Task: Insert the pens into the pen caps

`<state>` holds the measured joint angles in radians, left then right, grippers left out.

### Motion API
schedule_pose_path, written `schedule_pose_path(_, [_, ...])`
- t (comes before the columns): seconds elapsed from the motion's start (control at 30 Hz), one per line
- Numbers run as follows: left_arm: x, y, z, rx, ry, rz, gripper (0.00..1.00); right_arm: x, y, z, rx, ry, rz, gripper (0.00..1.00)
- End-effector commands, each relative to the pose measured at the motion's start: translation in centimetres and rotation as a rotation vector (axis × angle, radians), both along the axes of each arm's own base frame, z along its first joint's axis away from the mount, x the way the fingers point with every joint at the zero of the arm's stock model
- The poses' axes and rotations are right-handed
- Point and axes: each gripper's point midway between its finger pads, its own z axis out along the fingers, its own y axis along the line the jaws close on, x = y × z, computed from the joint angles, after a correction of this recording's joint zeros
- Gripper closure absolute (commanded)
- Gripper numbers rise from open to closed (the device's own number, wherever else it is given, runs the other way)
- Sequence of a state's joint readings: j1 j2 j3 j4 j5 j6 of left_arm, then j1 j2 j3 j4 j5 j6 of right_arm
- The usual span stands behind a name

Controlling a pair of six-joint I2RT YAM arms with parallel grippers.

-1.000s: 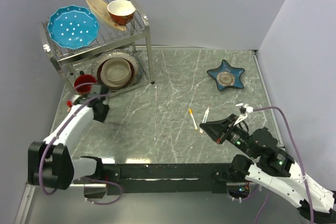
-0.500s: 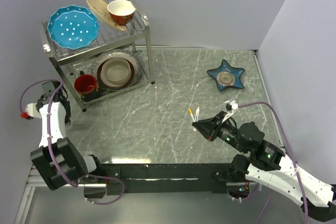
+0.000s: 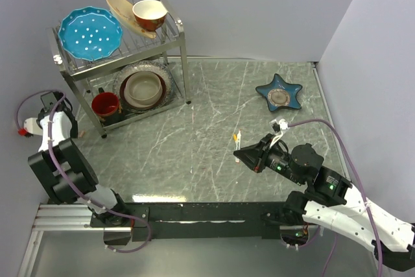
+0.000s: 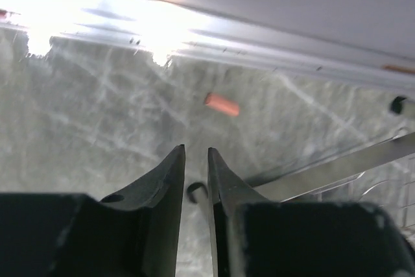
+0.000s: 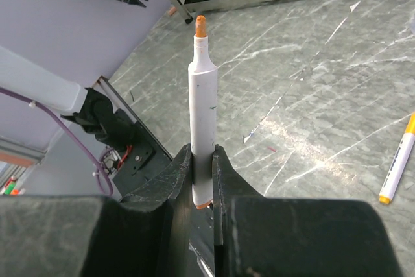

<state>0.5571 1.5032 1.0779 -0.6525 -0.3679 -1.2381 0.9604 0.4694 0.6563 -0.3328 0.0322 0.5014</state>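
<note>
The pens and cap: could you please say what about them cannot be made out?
- Right wrist: held pen, lower barrel hidden between fingers of the right end effector; second pen cut by the right edge.
- Left wrist: cap blurred, open end unclear.
- Top: both pens too small to tell apart.

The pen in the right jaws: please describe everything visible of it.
The pen has a white plastic-looking barrel with dark specks, a narrower neck and a bare orange tip; it has no cap. An orange end shows at its back. The black jaws of the right gripper clamp its rear part. It hangs above the grey marbled table, tip pointing away from the jaws.
</note>
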Motion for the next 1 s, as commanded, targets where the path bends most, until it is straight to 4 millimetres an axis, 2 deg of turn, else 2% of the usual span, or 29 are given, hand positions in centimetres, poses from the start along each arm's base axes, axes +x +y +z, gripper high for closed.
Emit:
schedule_pose_path(0.0, [0.2,2.9,1.4,0.069,-0.038,0.085,0.72,0.1,-0.1,2.1,0.047,-0.020,-0.017,1.00])
schedule_pose_path(0.07, [0.6,2.9,0.6,0.031,-0.042,0.103,0.73,0.2,-0.3,2.5,0.043,-0.024,-0.023,1.00])
schedule_pose_path(0.1, [1.0,3.1,0.7,0.026,-0.049,0.113,0.79,0.3,-0.3,2.5,0.031,-0.024,-0.026,1.00])
schedule_pose_path(0.13, [1.2,3.2,-0.1,0.016,-0.033,0.111,0.83,0.3,-0.3,2.6,0.028,-0.027,-0.026,1.00])
schedule_pose_path(0.2, [1.7,3.6,-1.0,0.018,-0.026,0.108,0.99,0.3,-0.2,2.9,0.031,-0.033,-0.022,1.00])
schedule_pose_path(0.27, [2.2,4.0,-1.4,0.041,-0.018,0.058,0.99,0.2,0.0,2.9,0.033,-0.033,-0.011,1.00])
schedule_pose_path(0.3, [2.6,3.6,-1.9,0.028,-0.029,0.017,0.99,0.2,0.2,2.8,0.035,-0.031,-0.007,1.00])
schedule_pose_path(0.33, [4.0,4.1,-1.3,0.061,-0.081,-0.021,0.99,0.1,0.3,2.8,0.036,-0.031,-0.001,1.00])
schedule_pose_path(0.37, [4.4,4.0,-1.2,0.069,-0.092,-0.062,0.99,0.1,0.3,2.6,0.035,-0.028,0.000,1.00])
schedule_pose_path(0.57, [4.9,4.1,-1.4,0.096,-0.110,-0.047,0.99,0.0,0.3,2.7,0.045,-0.037,0.008,1.00])
schedule_pose_path(0.8, [6.1,3.4,-4.1,0.061,-0.071,-0.075,0.99,-0.1,-0.4,3.4,0.057,-0.062,-0.007,1.00])
schedule_pose_path(0.97, [7.0,2.8,-4.9,0.086,-0.066,-0.110,0.99,-0.2,-0.7,3.8,0.061,-0.073,-0.011,1.00])
